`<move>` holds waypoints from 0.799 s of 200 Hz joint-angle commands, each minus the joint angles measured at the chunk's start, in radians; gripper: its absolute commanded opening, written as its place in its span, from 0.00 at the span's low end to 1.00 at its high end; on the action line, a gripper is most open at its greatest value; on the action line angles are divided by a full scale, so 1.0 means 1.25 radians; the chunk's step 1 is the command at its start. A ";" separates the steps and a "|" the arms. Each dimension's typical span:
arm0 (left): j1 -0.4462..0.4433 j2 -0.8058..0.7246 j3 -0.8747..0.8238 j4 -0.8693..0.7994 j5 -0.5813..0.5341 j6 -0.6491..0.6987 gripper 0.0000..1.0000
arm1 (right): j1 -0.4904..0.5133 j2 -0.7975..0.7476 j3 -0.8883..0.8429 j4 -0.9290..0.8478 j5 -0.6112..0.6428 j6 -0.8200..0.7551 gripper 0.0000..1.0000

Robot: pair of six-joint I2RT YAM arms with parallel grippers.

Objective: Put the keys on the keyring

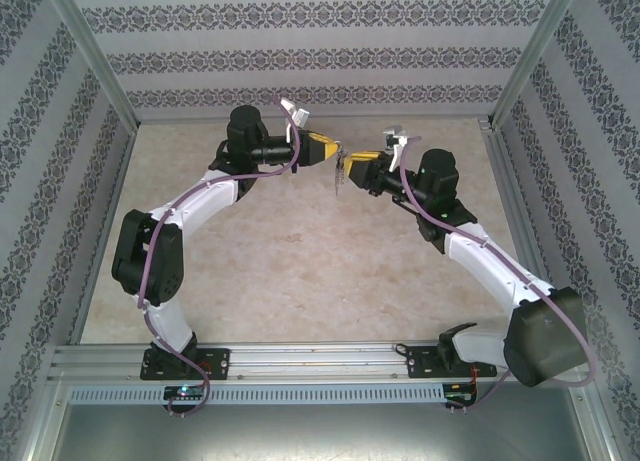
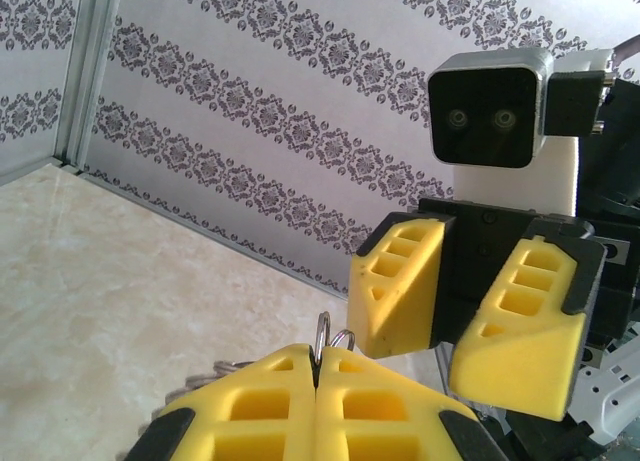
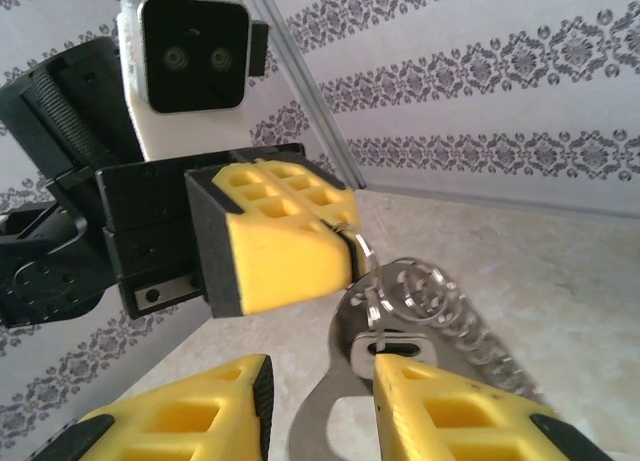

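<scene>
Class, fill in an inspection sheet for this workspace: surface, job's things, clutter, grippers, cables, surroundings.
Surface: pale marbled table.
Job's things: keyring with coil of metal rings hangs between the grippers; keys not told apart.
Clutter: nothing seen.
Grippers: left gripper shut on a small wire ring of the bunch; right gripper open.
Cables: purple cable along each arm.
Surroundings: patterned walls, aluminium frame.

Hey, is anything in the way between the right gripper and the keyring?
Nothing visible is in the way. The keyring hangs from the shut left gripper. Seen from the right wrist, its lower part shows in the gap between the open fingers of the right gripper, with no other thing between them.
</scene>
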 commanded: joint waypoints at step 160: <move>-0.007 -0.031 0.012 0.026 -0.007 -0.003 0.00 | 0.024 0.060 0.041 0.024 -0.036 -0.011 0.00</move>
